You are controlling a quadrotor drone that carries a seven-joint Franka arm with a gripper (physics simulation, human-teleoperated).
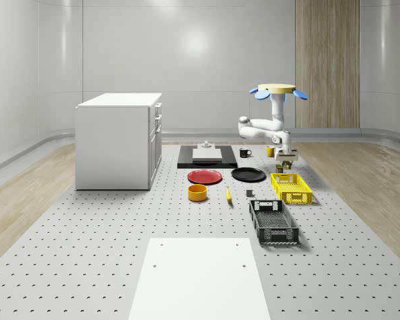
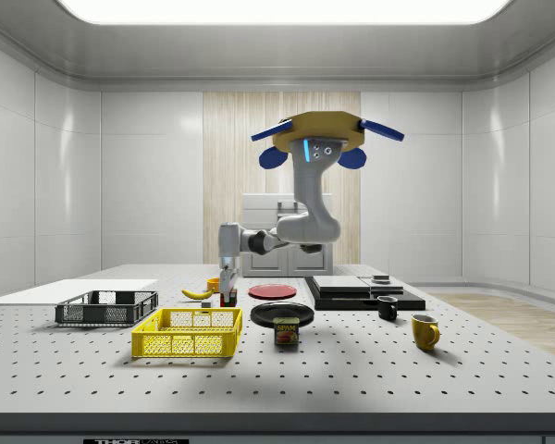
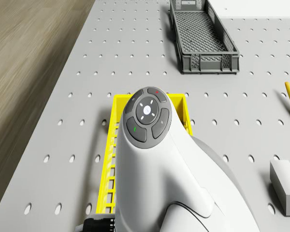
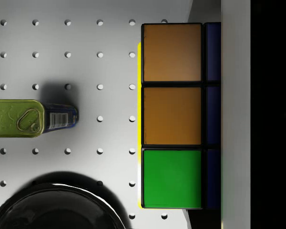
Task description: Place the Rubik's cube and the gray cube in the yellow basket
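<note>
Glossy black plate (image 4: 52, 210), matt perforated table (image 1: 87, 233).

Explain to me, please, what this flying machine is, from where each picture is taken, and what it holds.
It is a simulated drone with a robot arm hanging under it; the arm ends in a two-finger gripper. The drone hovers above the perforated table, near the yellow basket.

The whole-scene view looks down from off the robot, and the side view looks from the table's side. The drone view looks down from the drone's body along the arm, and the wrist view looks along the gripper.

The gripper holds the Rubik's cube over the basket's end. On the table also lie a dark gray basket, a red plate, a black plate, a can, a banana and mugs.
</note>
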